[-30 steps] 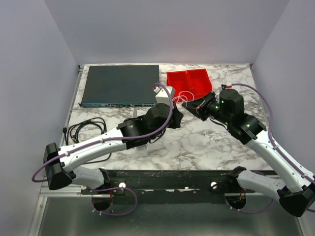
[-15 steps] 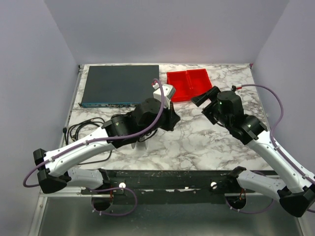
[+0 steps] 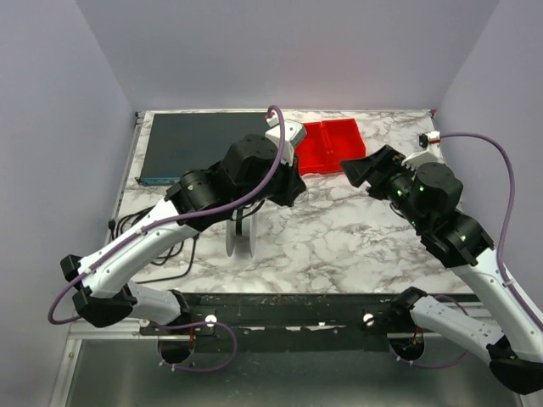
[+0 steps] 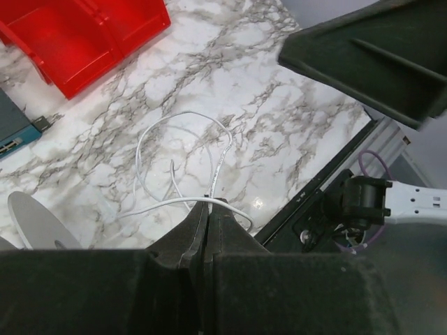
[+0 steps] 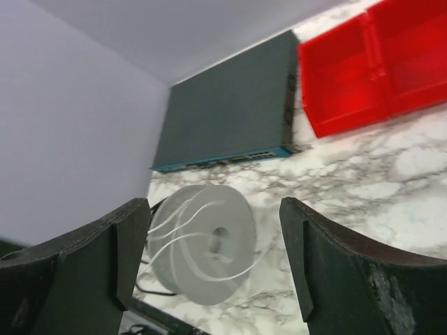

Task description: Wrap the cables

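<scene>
Spool [image 5: 206,251]: stands on edge on the counter [image 3: 339,237], lower centre-left of the top view; pale streaks cross its face
Left gripper [image 4: 204,209]: fingers together, pinching the cable [image 4: 218,169] at the bottom centre of the left wrist view
Cable: loose loops hanging from the left gripper, centre of that view, right of the spool, below the red bins [image 3: 329,144]
Right gripper [image 3: 361,167]: jaws apart, empty, facing the spool
Technique: hold the strand lightly taut, lead it to the spool rim, lay turns side by side, avoid snagging the loops

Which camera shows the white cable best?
Left wrist: the white cable hangs in clear loops above the marble. Right wrist shows only thin strands across the spool; overhead it's too thin to see.
</scene>
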{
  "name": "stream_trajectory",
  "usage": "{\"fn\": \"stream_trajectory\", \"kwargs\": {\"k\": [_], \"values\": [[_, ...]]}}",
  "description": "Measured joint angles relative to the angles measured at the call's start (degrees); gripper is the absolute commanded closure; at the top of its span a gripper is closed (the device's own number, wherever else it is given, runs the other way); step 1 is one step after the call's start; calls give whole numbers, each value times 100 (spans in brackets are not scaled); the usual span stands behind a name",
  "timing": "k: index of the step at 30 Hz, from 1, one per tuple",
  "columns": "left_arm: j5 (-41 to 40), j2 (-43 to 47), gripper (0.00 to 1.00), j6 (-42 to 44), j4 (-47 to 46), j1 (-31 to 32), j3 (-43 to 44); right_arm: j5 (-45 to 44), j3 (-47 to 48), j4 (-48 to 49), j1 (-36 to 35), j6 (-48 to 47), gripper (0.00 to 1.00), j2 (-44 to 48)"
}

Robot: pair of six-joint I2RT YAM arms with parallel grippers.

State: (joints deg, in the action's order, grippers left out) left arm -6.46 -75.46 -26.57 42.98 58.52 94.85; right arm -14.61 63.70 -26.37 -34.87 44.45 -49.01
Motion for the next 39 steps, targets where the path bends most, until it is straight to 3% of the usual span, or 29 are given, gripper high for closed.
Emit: {"fn": "stream_trajectory", "kwargs": {"k": [3, 9, 19, 29, 34, 37, 39], "values": [[175, -249, 100, 22, 214, -208, 208, 586, -46, 345, 0, -282, 32, 111], [267, -772, 100, 24, 494, -442, 767, 1810, -304, 896, 0, -557, 34, 70], [380, -1224, 100, 22, 697, -520, 1316, 2437, -378, 1353, -9, -935, 37, -254], [442, -1499, 100, 22, 909, -599, 1818, 2430, -376, 1543, -407, -1311, 37, -662], [459, -1534, 100, 20, 968, -610, 1895, 1882, -376, 1602, -802, -1443, 37, -748], [461, -1539, 100, 20, 986, -629, 1904, 1445, -376, 1648, -914, -1458, 44, -745], [459, -1539, 100, 17, 984, -629, 1904, 1187, -376, 1698, -968, -1458, 55, -756]]}}
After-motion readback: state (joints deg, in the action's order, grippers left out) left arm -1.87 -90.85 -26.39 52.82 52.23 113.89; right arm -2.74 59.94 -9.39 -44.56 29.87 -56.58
